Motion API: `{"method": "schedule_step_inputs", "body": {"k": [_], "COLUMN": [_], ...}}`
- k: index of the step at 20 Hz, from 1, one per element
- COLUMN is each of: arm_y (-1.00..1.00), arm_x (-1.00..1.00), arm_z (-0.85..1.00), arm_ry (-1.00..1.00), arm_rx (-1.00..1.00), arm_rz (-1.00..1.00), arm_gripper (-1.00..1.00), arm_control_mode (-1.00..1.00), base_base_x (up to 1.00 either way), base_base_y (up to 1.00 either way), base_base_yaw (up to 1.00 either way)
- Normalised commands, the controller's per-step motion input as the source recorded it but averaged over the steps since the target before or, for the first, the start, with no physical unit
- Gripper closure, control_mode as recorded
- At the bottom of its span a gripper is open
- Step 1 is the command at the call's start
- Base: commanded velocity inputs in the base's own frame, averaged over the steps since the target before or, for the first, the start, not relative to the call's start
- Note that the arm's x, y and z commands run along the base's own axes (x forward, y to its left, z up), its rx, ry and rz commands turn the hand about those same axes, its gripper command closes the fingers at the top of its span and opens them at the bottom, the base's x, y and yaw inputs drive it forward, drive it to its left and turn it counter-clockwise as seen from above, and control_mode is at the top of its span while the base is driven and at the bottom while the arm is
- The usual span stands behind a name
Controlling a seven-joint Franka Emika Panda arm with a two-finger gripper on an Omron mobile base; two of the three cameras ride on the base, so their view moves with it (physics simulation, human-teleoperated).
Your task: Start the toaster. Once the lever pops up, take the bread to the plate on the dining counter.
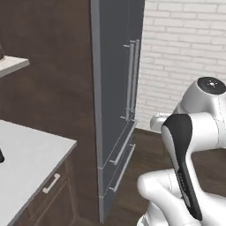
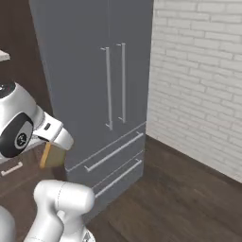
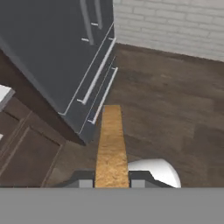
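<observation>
One slice, the bread (image 3: 111,144), sat clamped edge-on between the two fingertips of the gripper (image 3: 112,183) at the bottom centre of the hand view, its long axis running straight up the frame away from the hand; in the right base view it showed as a tan block at left centre, under the wrist. It looked golden-tan with a rough, crumbly face and a darker edge. Neither plate nor dining counter was visible ahead, just the grey refrigerator (image 2: 94,85) at upper left and wood floor (image 3: 175,100), so the carry probably called for more turning or driving.

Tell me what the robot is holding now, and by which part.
The tan-golden square bread slice with brown crust is held edge-on between the two fingers, pinched by its flat faces at the near end.
</observation>
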Motion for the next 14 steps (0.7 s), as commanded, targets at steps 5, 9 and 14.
{"method": "schedule_step_inputs", "body": {"k": [5, 9, 14], "arm_y": [0.00, 0.00, 0.00], "arm_x": [0.00, 0.00, 0.00], "arm_z": [0.00, 0.00, 0.00], "arm_ry": [0.00, 0.00, 0.00], "arm_rx": [0.00, 0.00, 0.00], "arm_rz": [0.00, 0.00, 0.00], "arm_gripper": [1.00, 1.00, 1.00], "arm_control_mode": [1.00, 1.00, 1.00], "base_base_x": [-0.05, 0.09, 0.71], "base_base_y": [-0.08, -0.32, -0.15], "base_base_yaw": [-0.90, -0.78, -0.51]}}
